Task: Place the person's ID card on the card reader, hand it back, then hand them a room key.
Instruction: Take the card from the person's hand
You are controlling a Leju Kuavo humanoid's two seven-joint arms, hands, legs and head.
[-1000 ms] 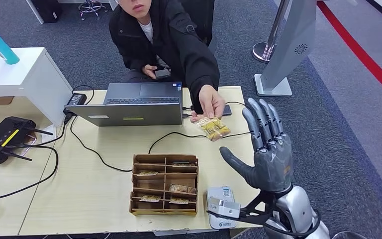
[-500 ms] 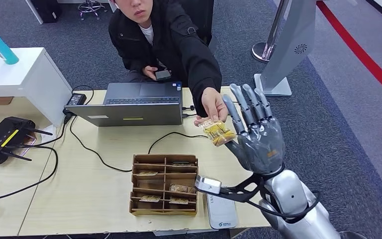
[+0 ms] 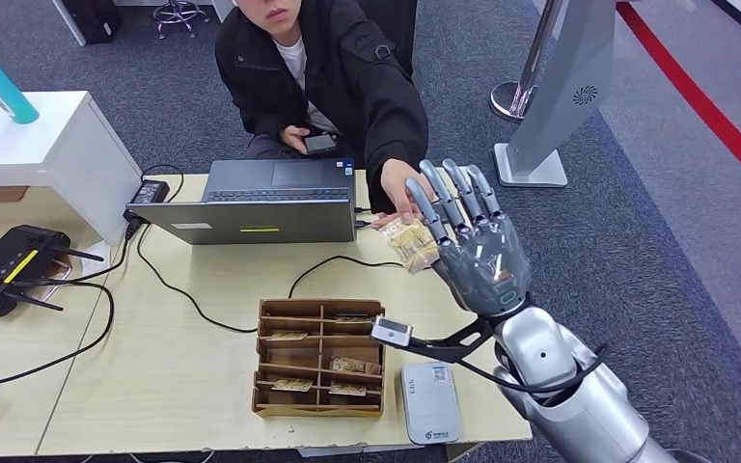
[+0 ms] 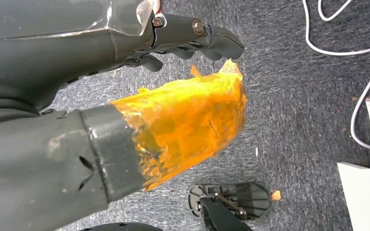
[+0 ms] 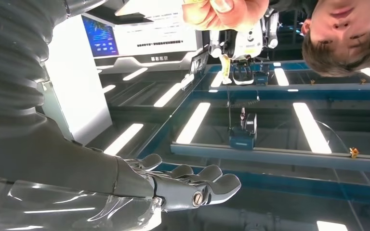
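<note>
A person across the table holds out a yellowish ID card (image 3: 411, 244) in one hand (image 3: 396, 186). My right hand (image 3: 471, 246) is raised right beside the card, palm toward it, fingers spread upward; I cannot tell if it touches the card. In the right wrist view my right hand (image 5: 183, 185) holds nothing, and the person's hand (image 5: 224, 10) is some way off. The white card reader (image 3: 429, 400) lies at the table's front edge. A wooden tray (image 3: 319, 311) holds several cards. My left hand (image 4: 125, 96) hangs over the carpet, holding nothing, its thumb wrapped in orange tape.
An open laptop (image 3: 260, 204) stands at the back of the table, with cables running across the top. A black router (image 3: 8, 265) sits at the far left, beside a white cabinet (image 3: 48, 145). A grey stand (image 3: 560, 106) is on the floor to the right.
My right hand has moved left and forward, from beside the table edge up against the person's held-out card. The card reader under my arm has come into full view.
</note>
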